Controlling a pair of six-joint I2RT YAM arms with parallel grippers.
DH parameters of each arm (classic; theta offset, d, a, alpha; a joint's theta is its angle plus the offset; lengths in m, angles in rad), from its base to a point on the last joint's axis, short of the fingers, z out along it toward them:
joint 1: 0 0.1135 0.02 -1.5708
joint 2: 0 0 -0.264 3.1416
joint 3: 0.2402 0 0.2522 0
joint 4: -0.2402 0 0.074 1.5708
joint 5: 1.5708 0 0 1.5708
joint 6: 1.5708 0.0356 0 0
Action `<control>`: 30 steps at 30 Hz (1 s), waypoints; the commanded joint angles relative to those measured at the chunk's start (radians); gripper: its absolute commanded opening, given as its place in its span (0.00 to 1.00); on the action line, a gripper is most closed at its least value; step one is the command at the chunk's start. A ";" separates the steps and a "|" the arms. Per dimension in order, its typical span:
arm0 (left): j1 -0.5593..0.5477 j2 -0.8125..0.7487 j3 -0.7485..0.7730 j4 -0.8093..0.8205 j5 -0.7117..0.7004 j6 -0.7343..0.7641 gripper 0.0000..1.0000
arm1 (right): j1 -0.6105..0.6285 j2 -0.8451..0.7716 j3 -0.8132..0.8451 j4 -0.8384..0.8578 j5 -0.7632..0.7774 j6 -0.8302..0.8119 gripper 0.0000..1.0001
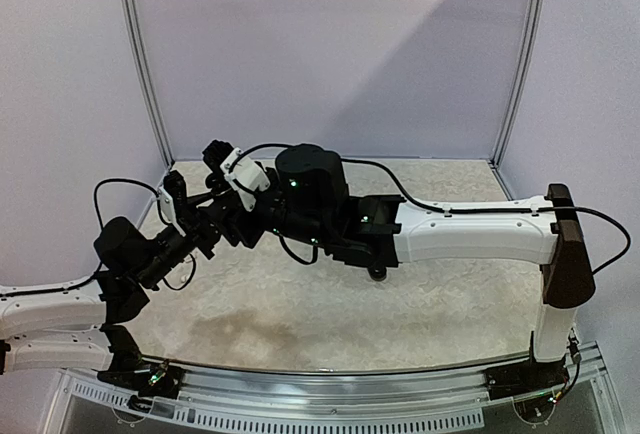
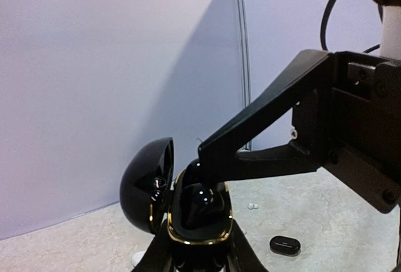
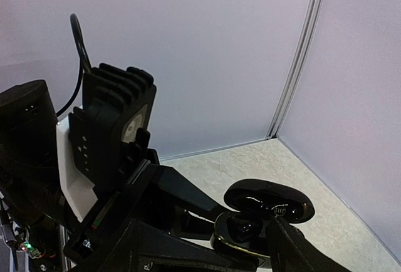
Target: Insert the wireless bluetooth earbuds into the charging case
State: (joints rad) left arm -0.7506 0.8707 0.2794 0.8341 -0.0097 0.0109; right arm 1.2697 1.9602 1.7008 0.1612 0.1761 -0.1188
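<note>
The black charging case (image 2: 199, 233), gold-rimmed with its lid (image 2: 147, 184) swung open to the left, is held up off the table with my left gripper (image 2: 199, 247) shut on its base. A glossy black earbud (image 2: 202, 198) sits in a socket of the case. A second glossy round shape behind it is partly covered. My right gripper (image 3: 250, 234) straddles the case (image 3: 241, 240) with its jaws apart; one of its fingers (image 2: 250, 140) reaches over the case's far end. In the top view both grippers (image 1: 220, 212) meet at the left and hide the case.
A small black oval case (image 2: 285, 245) lies on the table to the right. Tiny white bits (image 2: 252, 207) lie farther back, and a white object (image 2: 139, 258) shows below the lid. Walls and a corner post (image 2: 241, 52) stand close behind.
</note>
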 commanded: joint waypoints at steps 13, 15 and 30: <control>0.033 -0.049 0.062 -0.169 0.186 0.072 0.00 | -0.037 -0.191 0.166 -0.460 -0.008 -0.003 0.80; 0.037 -0.051 0.071 -0.242 0.296 0.160 0.00 | -0.070 -0.194 0.215 -0.549 -0.027 0.078 0.78; 0.030 -0.004 0.206 -0.492 0.501 0.611 0.00 | -0.129 -0.042 0.274 -0.758 -0.348 0.273 0.22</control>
State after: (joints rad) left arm -0.7223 0.8486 0.4557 0.4004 0.4446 0.5507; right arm 1.1160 1.8801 2.0010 -0.5175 -0.0189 0.1535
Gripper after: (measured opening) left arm 0.212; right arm 0.241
